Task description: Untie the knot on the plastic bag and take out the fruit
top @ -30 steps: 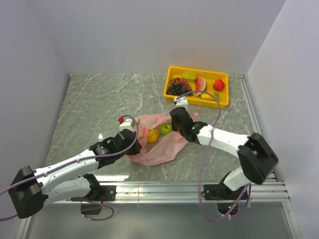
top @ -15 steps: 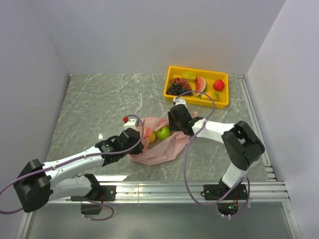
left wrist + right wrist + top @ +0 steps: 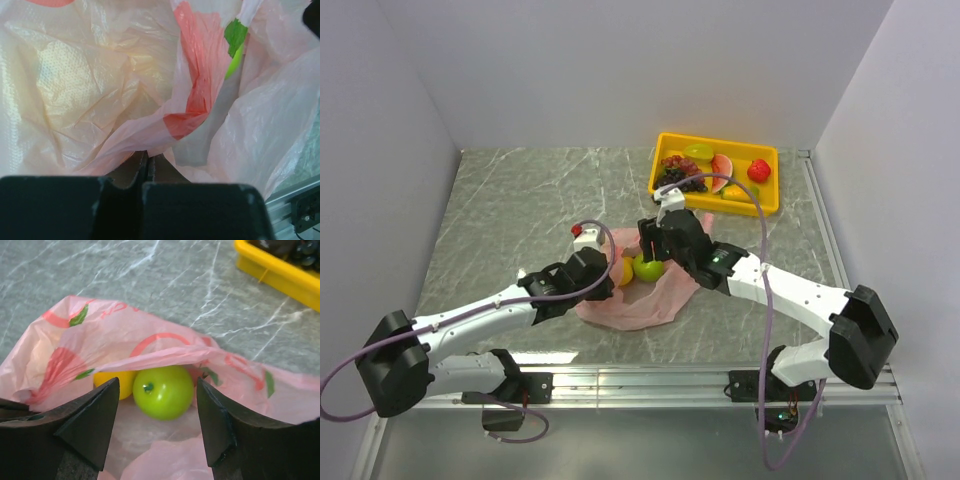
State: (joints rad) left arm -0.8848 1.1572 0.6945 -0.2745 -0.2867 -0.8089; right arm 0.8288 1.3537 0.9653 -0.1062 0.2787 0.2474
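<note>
The pink plastic bag [image 3: 638, 300] lies crumpled mid-table with its mouth gaping; I cannot make out a knot. Inside the mouth sit a green fruit [image 3: 648, 267] and a yellow fruit [image 3: 623, 271]. My right gripper [image 3: 648, 250] hangs open just over them. In the right wrist view the green fruit [image 3: 162, 391] lies beyond the open gripper [image 3: 157, 425], between its fingers' line and untouched, with the yellow fruit [image 3: 117, 381] to its left under the bag's edge [image 3: 150, 357]. My left gripper [image 3: 148, 156] is shut on a fold of the bag [image 3: 100, 100] at the mouth's left side [image 3: 608, 276].
A yellow tray [image 3: 775, 180] stands at the back right with a strawberry [image 3: 758, 170], a watermelon slice [image 3: 722, 166] and dark grapes [image 3: 675, 176] in it. Its corner [image 3: 280, 271] shows in the right wrist view. White walls enclose the marbled table [image 3: 510, 200].
My right gripper has gone from shut to open and moved left, over the bag's mouth and the green fruit. My left gripper has shifted a little right, still pinching the bag.
</note>
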